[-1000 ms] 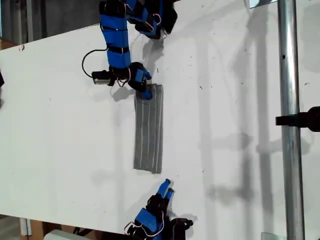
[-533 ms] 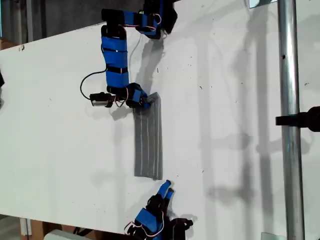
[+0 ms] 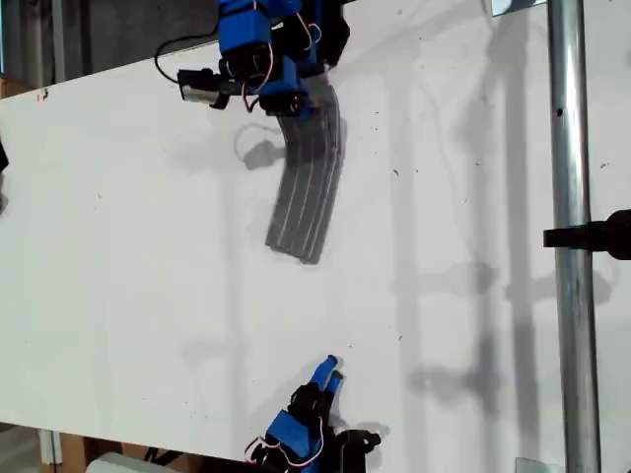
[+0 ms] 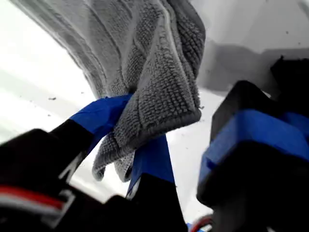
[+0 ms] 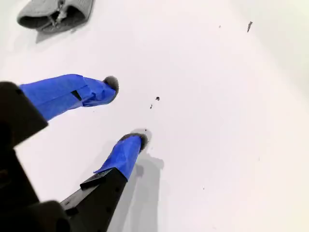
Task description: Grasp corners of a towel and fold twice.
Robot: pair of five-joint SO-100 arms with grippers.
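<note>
The towel, grey with thin white stripes, is folded into a narrow strip. Its upper end is raised off the white table near the exterior view's top, and its lower end rests on the surface. My first gripper is shut on that raised end. In the first wrist view the towel bunches between my first gripper's blue fingers, with a folded corner sticking out. My second gripper stands open at the exterior view's bottom, apart from the cloth. My second gripper holds nothing, and the towel's end lies well beyond it.
A vertical metal pole with a black clamp runs down the exterior view's right side. The table's far edge slants across that view's top left. The first arm's base sits at the view's top.
My first gripper has risen and moved toward the exterior view's top with the towel's end. The towel's lower end has slid up the table after it. The second arm has not moved.
</note>
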